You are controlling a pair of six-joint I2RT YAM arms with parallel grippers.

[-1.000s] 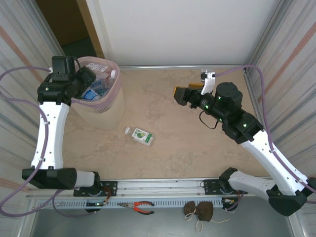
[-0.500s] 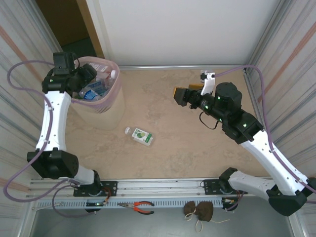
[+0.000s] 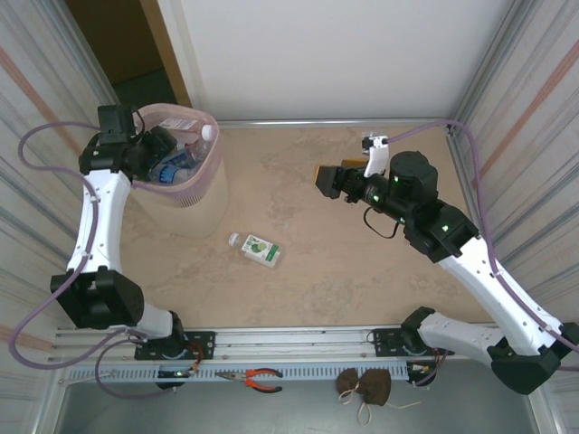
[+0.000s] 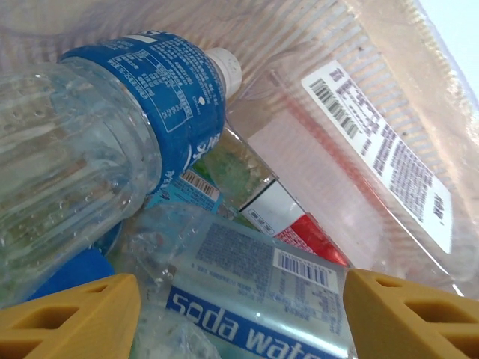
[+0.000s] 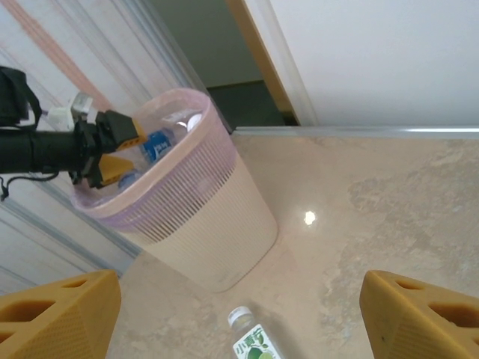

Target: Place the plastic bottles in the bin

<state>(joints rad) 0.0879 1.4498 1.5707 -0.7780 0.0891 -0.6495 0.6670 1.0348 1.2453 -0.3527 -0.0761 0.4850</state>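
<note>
Right arm (image 3: 452,237) edged left, both jaws spread, left ones over a "soda water" bottle (image 4: 254,299).

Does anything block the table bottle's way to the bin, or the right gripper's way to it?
Nothing on the table does: bare surface separates bottle, bin and the open right gripper. The left gripper hangs in the bin's mouth, partly occupying it.

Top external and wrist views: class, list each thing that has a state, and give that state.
bin: upright, lined, partly filled.
green-label bottle: capped, lying on the table outside the bin.
blue-label bottle: capped, lying in the bin.
left gripper: open, empty, over the bin.
right gripper: open, empty, above the table.
</note>
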